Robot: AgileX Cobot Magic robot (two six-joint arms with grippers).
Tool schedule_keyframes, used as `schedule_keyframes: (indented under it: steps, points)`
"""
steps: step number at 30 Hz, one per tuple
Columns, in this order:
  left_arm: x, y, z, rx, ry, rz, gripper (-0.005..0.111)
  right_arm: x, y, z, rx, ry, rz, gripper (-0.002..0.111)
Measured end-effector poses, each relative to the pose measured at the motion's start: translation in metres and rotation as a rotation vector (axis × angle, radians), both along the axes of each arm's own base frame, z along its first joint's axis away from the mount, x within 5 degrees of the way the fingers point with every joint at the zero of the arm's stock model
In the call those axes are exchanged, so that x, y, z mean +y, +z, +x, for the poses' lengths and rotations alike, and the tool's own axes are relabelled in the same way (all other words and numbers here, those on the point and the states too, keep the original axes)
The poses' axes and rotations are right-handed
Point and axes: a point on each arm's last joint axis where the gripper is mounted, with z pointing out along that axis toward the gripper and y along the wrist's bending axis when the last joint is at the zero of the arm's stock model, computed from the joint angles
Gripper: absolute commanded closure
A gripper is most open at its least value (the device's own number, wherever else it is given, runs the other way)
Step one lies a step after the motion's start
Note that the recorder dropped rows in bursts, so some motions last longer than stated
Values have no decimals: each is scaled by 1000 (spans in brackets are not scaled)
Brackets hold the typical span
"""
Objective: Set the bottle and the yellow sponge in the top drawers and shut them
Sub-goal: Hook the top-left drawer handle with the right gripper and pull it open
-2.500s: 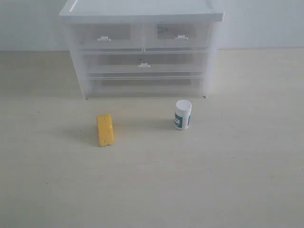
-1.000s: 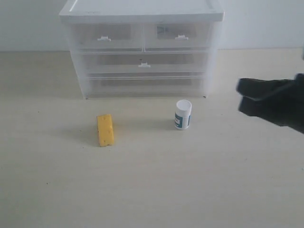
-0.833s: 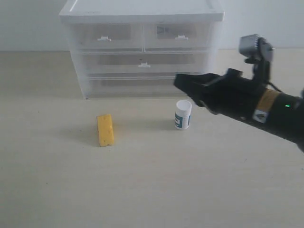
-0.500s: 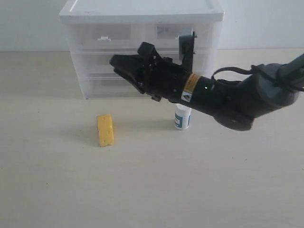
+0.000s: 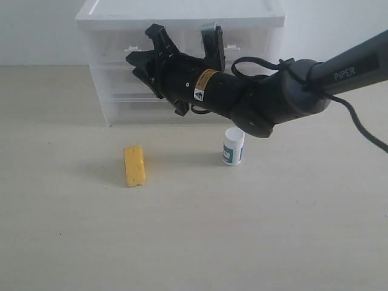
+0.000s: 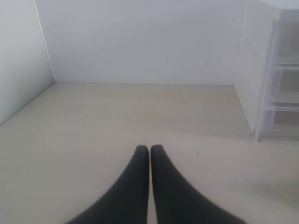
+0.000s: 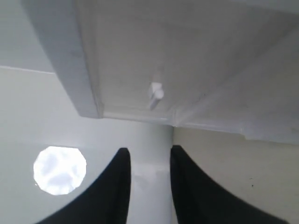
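The white bottle (image 5: 233, 146) with a teal label stands on the table in front of the cabinet's right half. The yellow sponge (image 5: 134, 165) lies to its left. My right gripper (image 5: 140, 53) reaches across the cabinet front to the left top drawer (image 5: 115, 43), close to its white handle (image 5: 131, 48). The right wrist view shows that handle (image 7: 155, 93) just beyond the right gripper (image 7: 148, 156), whose jaws stand apart with nothing between them. The right top drawer (image 5: 248, 42) is partly hidden by the arm. My left gripper (image 6: 149, 148) is shut and empty, well above bare table.
The white-framed cabinet (image 5: 182, 13) stands at the back of the table, with wider drawers (image 5: 121, 91) below the top pair. Its side shows in the left wrist view (image 6: 271, 70). The black right arm (image 5: 273, 100) spans the cabinet front above the bottle.
The right arm swung in from the right edge, across the cabinet front, up to the left top drawer, and its jaws parted. Bottle and sponge have not moved.
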Motion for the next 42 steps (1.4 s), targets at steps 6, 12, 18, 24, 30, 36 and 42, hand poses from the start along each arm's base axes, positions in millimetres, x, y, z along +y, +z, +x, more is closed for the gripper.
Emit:
schedule_keyframes:
  steps: [6,12,18,24,30,36,42]
  points:
    - [0,0,0,0,0,0,103,9,-10,15,105,-14,99,80]
    - [0,0,0,0,0,0,103,13,-13,25,128,-35,157,80]
    - [0,0,0,0,0,0,103,15,-4,30,114,-50,202,80]
    - [0,0,0,0,0,0,103,15,-4,31,104,-105,193,91]
    - [0,0,0,0,0,0,103,16,-6,30,92,-119,175,108]
    - [0,0,0,0,0,0,103,17,-6,28,38,-62,118,108]
    - [0,0,0,0,0,0,103,14,-24,-9,-4,74,222,108]
